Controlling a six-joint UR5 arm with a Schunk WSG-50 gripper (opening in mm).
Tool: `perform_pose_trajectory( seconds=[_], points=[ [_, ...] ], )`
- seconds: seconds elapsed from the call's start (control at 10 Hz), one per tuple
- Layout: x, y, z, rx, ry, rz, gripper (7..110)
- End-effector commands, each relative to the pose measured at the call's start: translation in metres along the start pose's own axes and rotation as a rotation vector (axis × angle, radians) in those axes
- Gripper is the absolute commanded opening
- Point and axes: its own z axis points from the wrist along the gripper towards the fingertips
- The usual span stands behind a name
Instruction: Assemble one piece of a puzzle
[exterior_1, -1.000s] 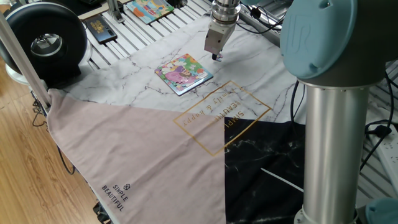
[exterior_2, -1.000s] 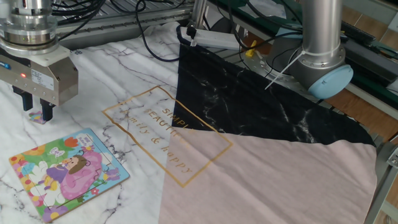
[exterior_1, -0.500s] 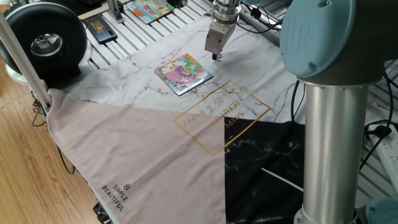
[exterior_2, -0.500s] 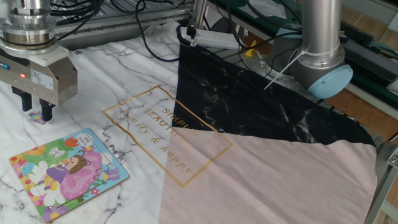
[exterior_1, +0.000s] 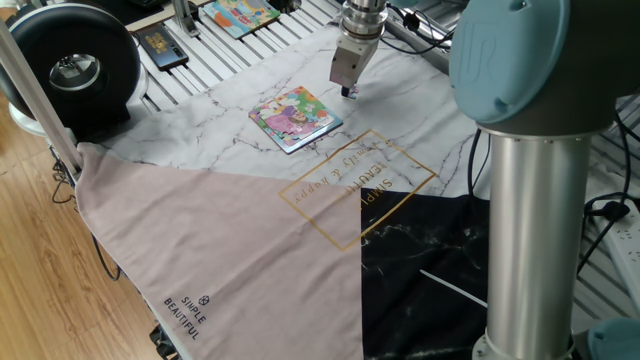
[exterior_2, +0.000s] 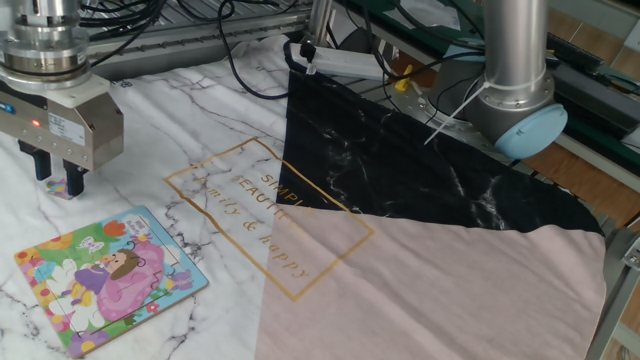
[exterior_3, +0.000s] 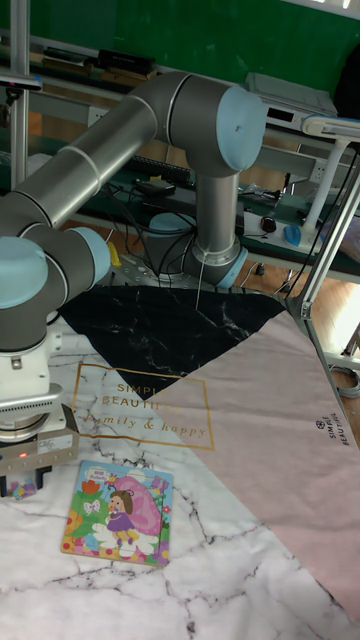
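The puzzle (exterior_2: 108, 280) is a small square cartoon board in pink, green and yellow, lying flat on the marble cloth; it also shows in the one fixed view as the puzzle (exterior_1: 295, 117) and in the tall view as the puzzle (exterior_3: 118, 512). My gripper (exterior_2: 58, 182) stands upright just beyond its far corner, fingertips down at the cloth. The tiny pinkish-purple piece (exterior_2: 62, 188) sits between the narrow-set fingers, and the jaws are shut on it. In the one fixed view the gripper (exterior_1: 348, 92) is right of the board's top corner.
The arm's thick base column (exterior_1: 530, 230) rises at the right. A round black device (exterior_1: 75, 65) stands at the left edge, and a larger picture board (exterior_1: 240, 14) and a dark card (exterior_1: 160, 45) lie on the slatted bench. Cables (exterior_2: 250, 60) trail behind the cloth.
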Motion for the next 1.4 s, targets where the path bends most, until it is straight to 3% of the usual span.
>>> perform_pose_trajectory(
  seconds=[0.0,0.4,0.5,1.0,1.1,1.3],
  points=[
    [-0.0017,-0.001,-0.0002,-0.005,-0.008,0.007,44],
    [-0.0039,0.0015,-0.0003,-0.015,-0.015,-0.001,44],
    [-0.0047,0.0015,-0.0005,-0.015,-0.019,-0.003,66],
    [-0.0035,-0.0001,-0.0002,-0.004,-0.016,0.01,66],
    [-0.0044,0.002,-0.0003,-0.013,-0.02,0.014,44],
    [-0.0038,0.0023,-0.0002,-0.017,-0.015,0.019,44]
  ],
)
